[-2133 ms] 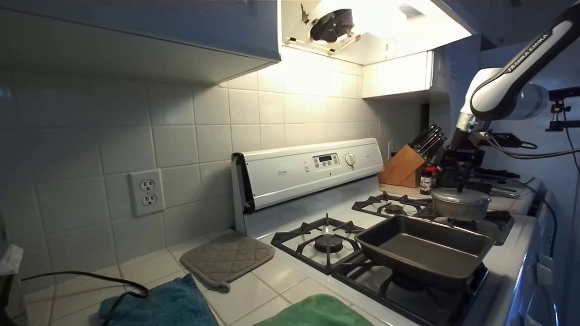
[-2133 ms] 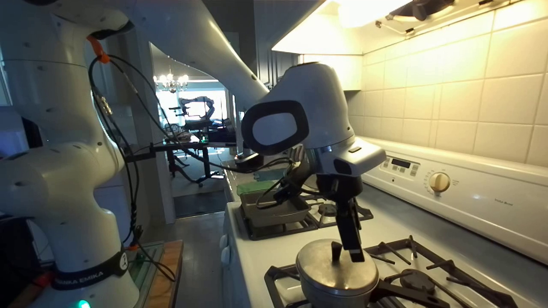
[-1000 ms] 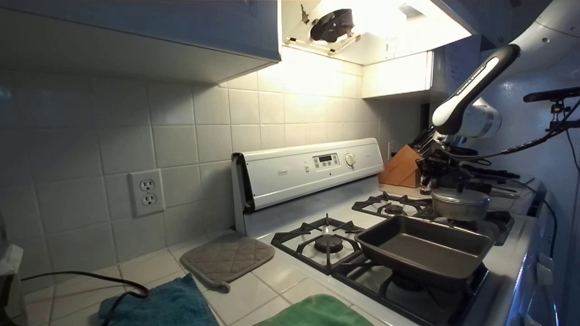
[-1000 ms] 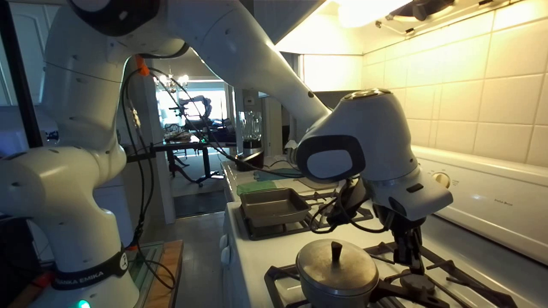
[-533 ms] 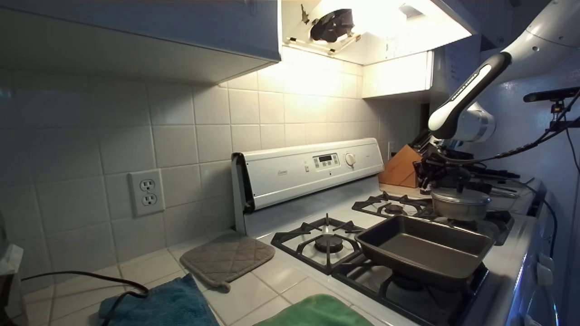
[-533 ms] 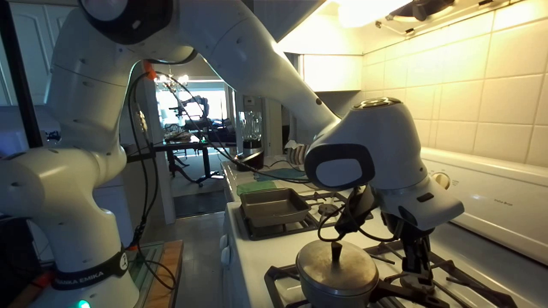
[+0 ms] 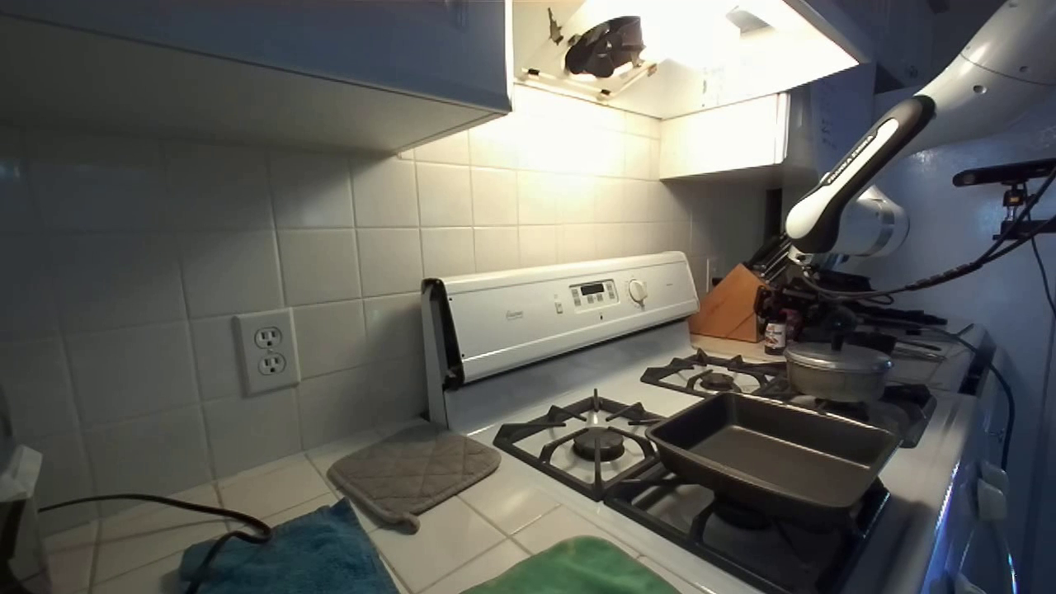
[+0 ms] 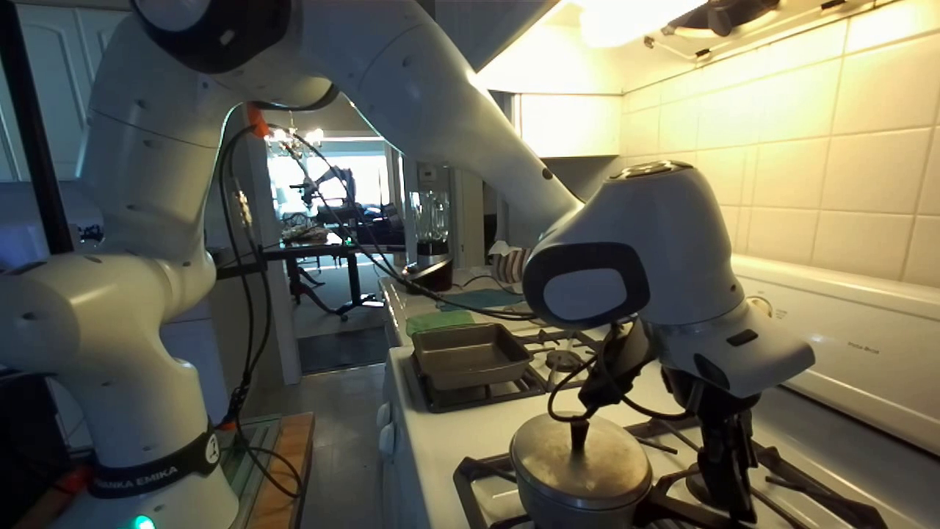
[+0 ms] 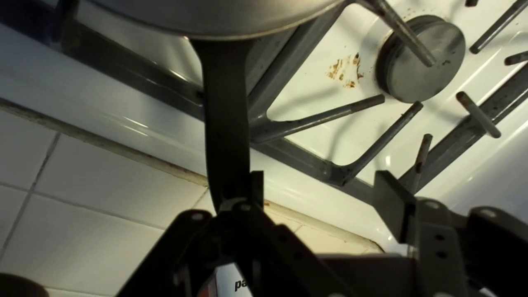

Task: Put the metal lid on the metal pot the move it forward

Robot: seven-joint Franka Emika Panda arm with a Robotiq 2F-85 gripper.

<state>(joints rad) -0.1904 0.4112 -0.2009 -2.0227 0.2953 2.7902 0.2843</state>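
Covering the pot (image 8: 569, 512), the lid (image 8: 540, 459) sits level, knob (image 8: 579, 437) up. The pot stands on a grate (image 9: 266, 130) of the stove (image 8: 439, 433). At the end of the pot's handle (image 9: 226, 111), the fingers (image 9: 392, 206) are spread well apart with hold of nothing; the handle lies outside their gap, beside one of them, and whether they touch cannot be told. On the stove, apart from the pot, stands the pan (image 7: 767, 458).
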